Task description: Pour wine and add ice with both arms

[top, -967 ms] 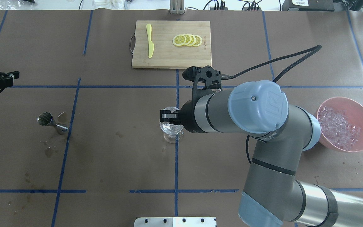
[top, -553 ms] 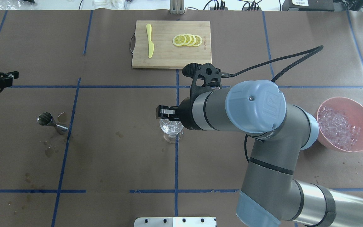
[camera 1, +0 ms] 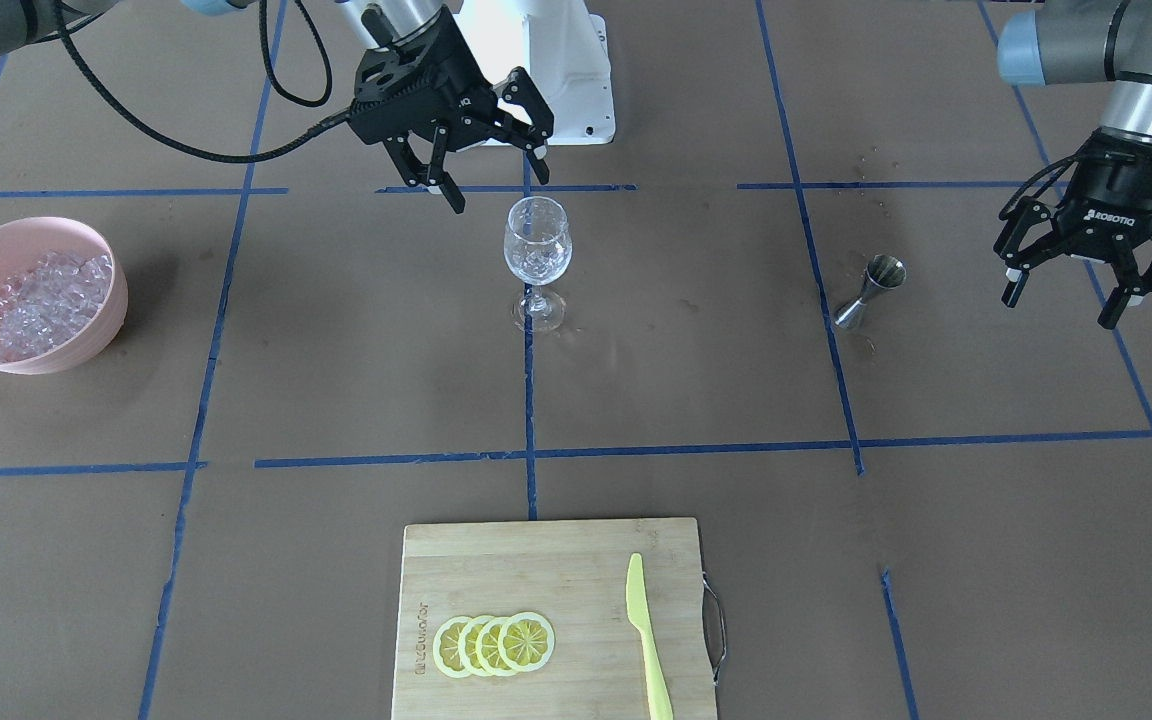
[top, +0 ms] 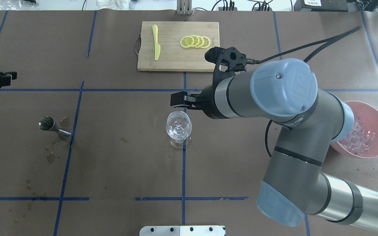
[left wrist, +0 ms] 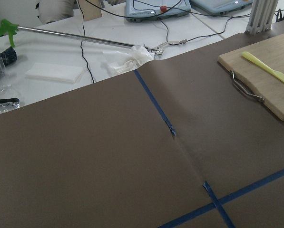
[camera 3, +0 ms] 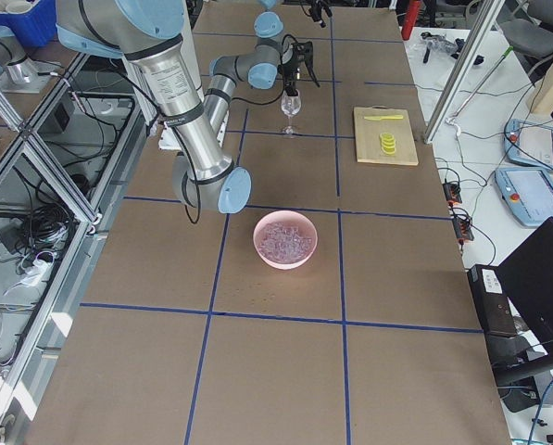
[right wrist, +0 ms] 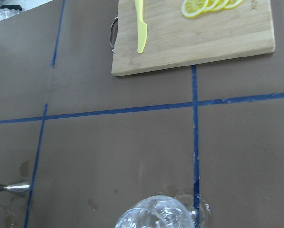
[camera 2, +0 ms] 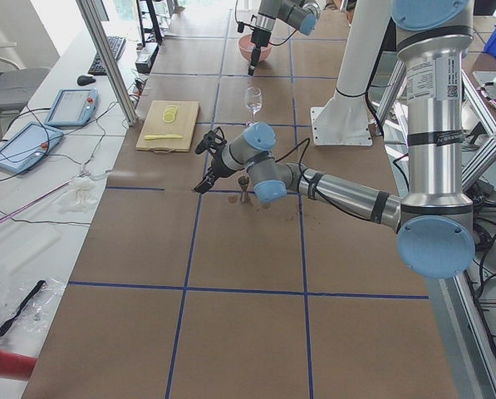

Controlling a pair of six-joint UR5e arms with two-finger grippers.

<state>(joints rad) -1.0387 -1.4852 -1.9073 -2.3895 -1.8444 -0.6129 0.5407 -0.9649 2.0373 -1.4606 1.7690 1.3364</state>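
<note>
Tabletop, right gripper (fingers apart) withdrawn from glass

- The table paper is plain brown, crossed by a grid of blue tape lines.
- The bowl is pink; the ice in it is clear, glinting white.
- The wine glass is clear, the jigger silver.
- The cutting board is pale bamboo, the lemon slices yellow, the knife pale yellow-green.
- The right arm is grey with light-blue caps.
- The right gripper and left gripper are black with white lettering.
</note>
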